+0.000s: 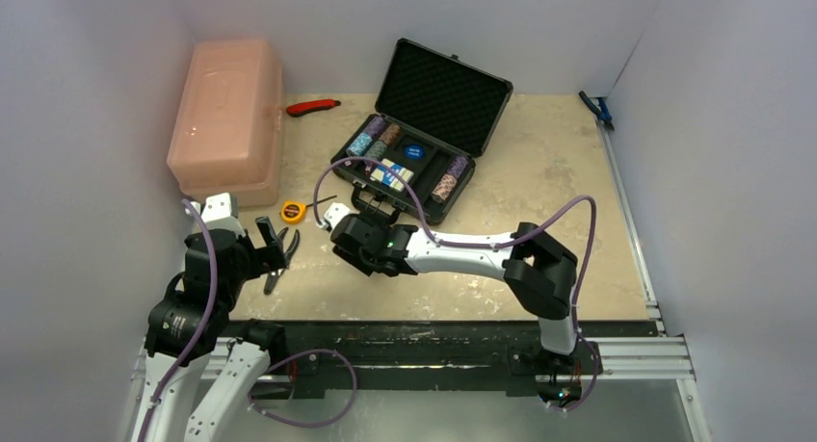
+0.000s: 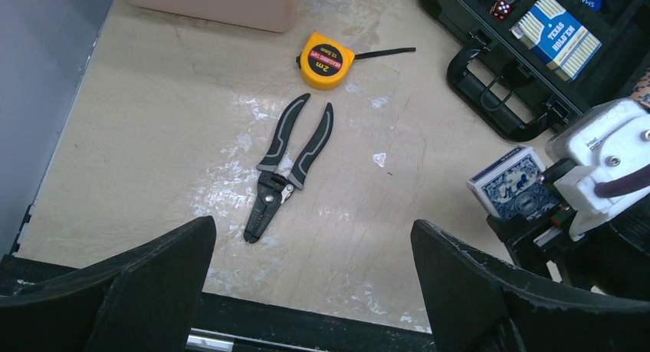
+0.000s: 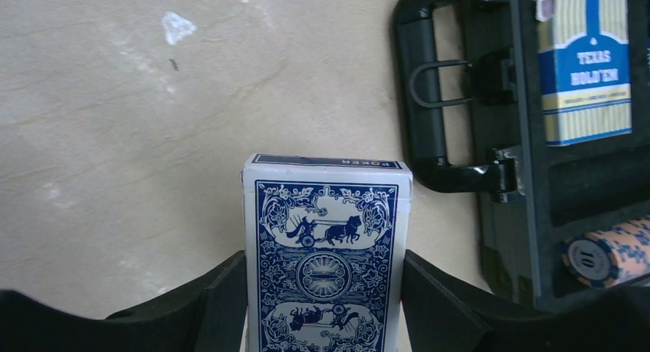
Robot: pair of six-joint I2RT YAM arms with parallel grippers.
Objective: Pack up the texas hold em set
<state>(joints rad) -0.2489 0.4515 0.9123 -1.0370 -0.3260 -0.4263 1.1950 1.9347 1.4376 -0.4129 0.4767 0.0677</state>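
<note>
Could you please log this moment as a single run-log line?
right tool: shut on blue card deck, beside case handle | left tool: open, empty, pliers ahead | case: open, second deck inside

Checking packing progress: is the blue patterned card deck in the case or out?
Out. The right hand grips the deck over bare table, beside the open case.

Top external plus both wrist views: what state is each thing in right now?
Black case: open, lid up.
Left gripper: open, empty.
Right gripper: shut on the blue card deck, outside the case.
Texas Hold'em card box: lying in its case slot.
Chip stacks: lying in case slots.
Tape measure: tape partly pulled out.
Wire strippers: handles spread, on the table.
Pink box: lid closed.
</note>
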